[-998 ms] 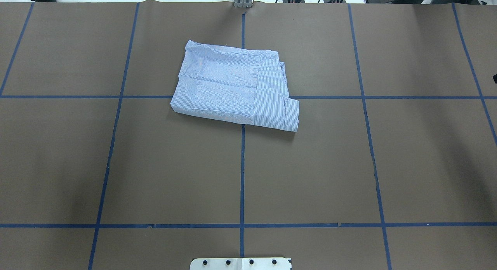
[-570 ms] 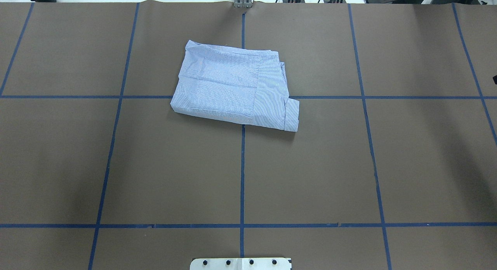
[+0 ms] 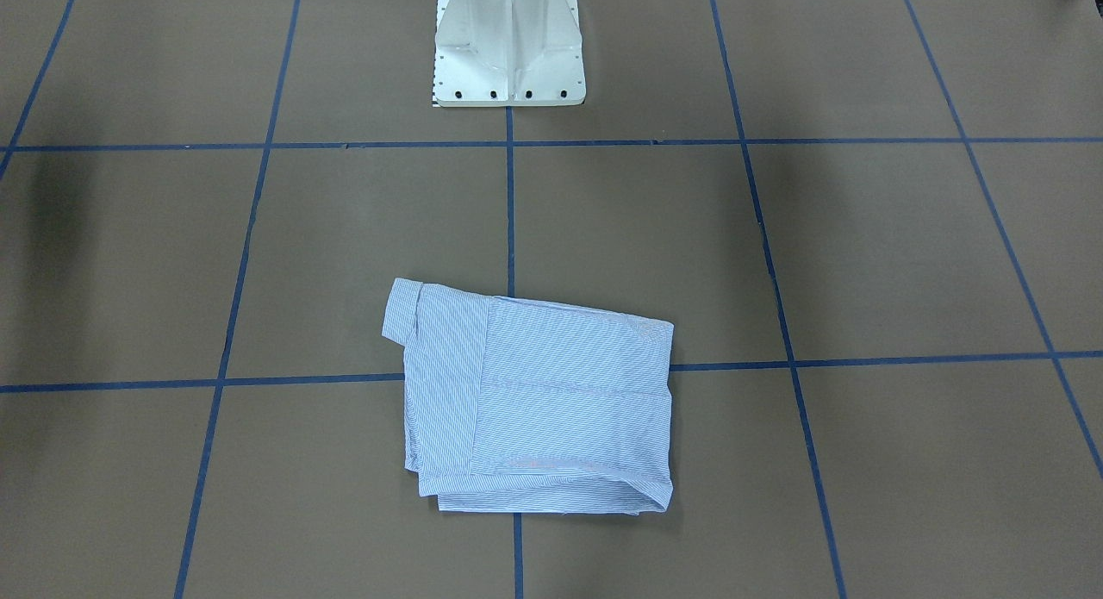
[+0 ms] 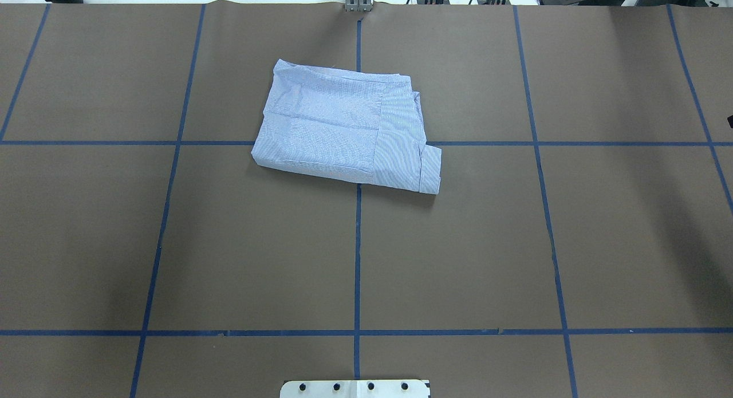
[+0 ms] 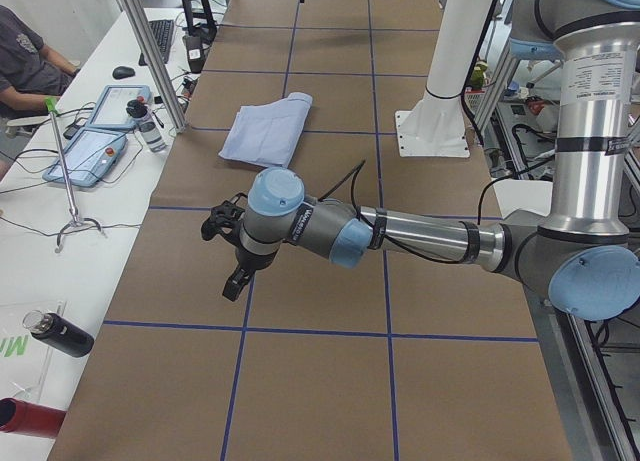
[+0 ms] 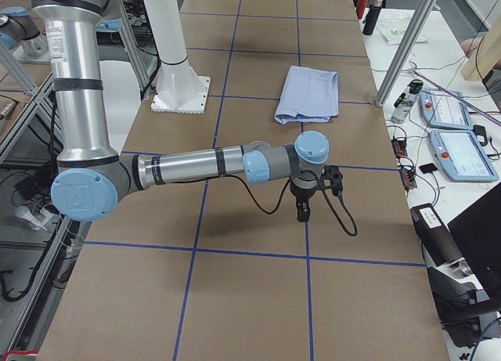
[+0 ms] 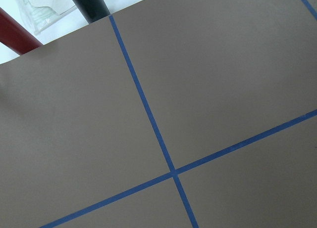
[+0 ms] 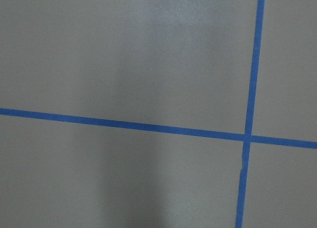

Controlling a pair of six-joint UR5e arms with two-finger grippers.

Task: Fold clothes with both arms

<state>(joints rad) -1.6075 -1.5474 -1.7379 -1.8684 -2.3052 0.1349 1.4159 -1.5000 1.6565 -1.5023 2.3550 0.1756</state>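
Folded light-blue striped shirt (image 4: 343, 131) lies far-centre on the brown papered table (image 4: 515, 243), paper showing round every edge. Black left gripper (image 5: 232, 287) and right gripper (image 6: 302, 213) hang well apart from it; how far open, cannot tell.

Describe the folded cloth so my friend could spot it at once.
Start at the brown table gridded with blue tape. Straight out from the white pedestal, on a tape crossing, lies the shirt. It is the only cloth there: light blue, finely striped, folded into a rectangle.
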